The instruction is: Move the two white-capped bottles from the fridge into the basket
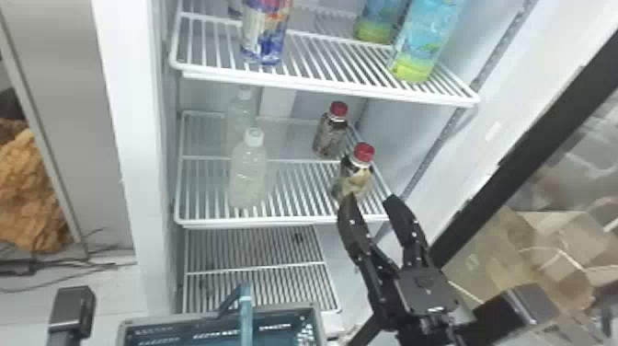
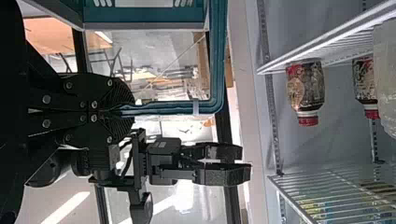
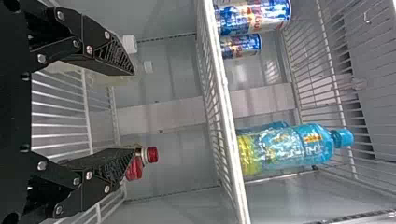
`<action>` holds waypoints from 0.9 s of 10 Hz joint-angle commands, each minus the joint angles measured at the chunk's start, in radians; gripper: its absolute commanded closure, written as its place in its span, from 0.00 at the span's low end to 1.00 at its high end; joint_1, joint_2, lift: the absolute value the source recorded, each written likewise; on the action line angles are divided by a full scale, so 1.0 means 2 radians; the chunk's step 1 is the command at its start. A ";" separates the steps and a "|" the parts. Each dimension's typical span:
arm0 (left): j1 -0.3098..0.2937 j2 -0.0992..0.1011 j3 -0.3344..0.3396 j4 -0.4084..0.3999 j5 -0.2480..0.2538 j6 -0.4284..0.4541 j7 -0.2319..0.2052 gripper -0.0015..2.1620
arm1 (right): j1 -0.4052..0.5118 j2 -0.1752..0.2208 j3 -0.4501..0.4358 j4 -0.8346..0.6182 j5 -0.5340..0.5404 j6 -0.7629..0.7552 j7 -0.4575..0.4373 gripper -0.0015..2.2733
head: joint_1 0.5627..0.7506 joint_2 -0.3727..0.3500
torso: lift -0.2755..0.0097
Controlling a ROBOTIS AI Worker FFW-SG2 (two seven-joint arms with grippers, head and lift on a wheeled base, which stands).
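Note:
Two clear white-capped bottles stand on the middle shelf's left side, the front one [image 1: 248, 172] ahead of the rear one [image 1: 241, 110]. My right gripper [image 1: 369, 198] is open at that shelf's front right edge, before a red-capped bottle. In the right wrist view, between the fingertips of the right gripper [image 3: 134, 112] there is nothing; one finger partly covers the front white-capped bottle [image 3: 130, 44]. The teal basket [image 1: 220, 316] is at the head view's bottom. In the left wrist view my left gripper [image 2: 123, 110] is shut on nothing.
Two red-capped bottles [image 1: 356, 177] stand on the middle shelf's right side. The upper shelf [image 1: 322, 87] holds cans [image 1: 266, 32] and blue bottles [image 1: 430, 37]. A lower shelf [image 1: 262, 267] lies behind the basket. The fridge's left wall edge [image 1: 131, 161] and dark door frame [image 1: 519, 152] flank the opening.

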 commanded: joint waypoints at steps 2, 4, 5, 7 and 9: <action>0.000 0.000 0.001 0.000 0.000 0.000 0.000 0.53 | -0.008 0.000 0.000 0.009 -0.003 0.002 0.009 0.22 | 0.70 0.03 | 0.05; 0.000 -0.001 0.001 0.000 0.000 0.000 0.000 0.53 | -0.018 -0.008 0.012 0.016 -0.008 0.009 0.015 0.22 | 0.70 0.03 | 0.05; 0.000 -0.001 0.002 0.000 0.000 0.000 0.000 0.53 | -0.024 -0.013 0.020 0.020 -0.010 0.010 0.017 0.22 | 0.70 0.03 | 0.05; 0.001 -0.001 0.002 0.000 0.000 0.000 0.000 0.53 | -0.036 -0.020 0.034 0.030 -0.015 0.017 0.018 0.22 | 0.70 0.03 | 0.05; 0.001 -0.002 0.003 0.000 0.000 -0.001 0.000 0.53 | -0.046 -0.025 0.040 0.040 -0.016 0.023 0.022 0.22 | 0.70 0.03 | 0.05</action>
